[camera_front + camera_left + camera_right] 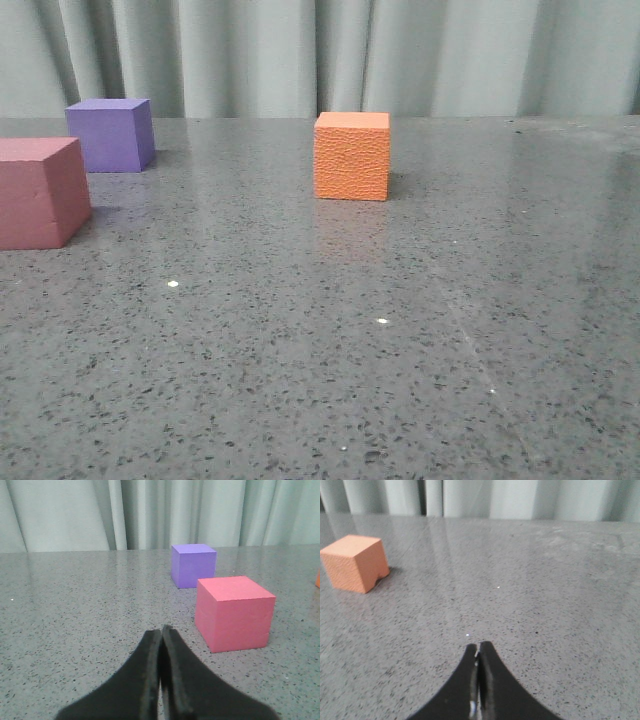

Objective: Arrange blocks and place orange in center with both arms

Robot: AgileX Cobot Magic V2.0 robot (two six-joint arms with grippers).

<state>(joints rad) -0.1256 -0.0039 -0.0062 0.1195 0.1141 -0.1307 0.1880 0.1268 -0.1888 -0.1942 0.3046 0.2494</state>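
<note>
on the table, upright orange cube, flat face forward; both claws closed, empty

Even soft light, blurry foreground.

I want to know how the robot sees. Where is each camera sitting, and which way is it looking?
Front view: low, looking forward over the table at all three cubes; no robot parts show.
Left wrist view: on the left arm, behind the shut left gripper, facing the pink-red cube and purple cube.
Right wrist view: on the right arm, behind the shut right gripper, facing the orange cube.
Both wrist views share the curtain.
</note>
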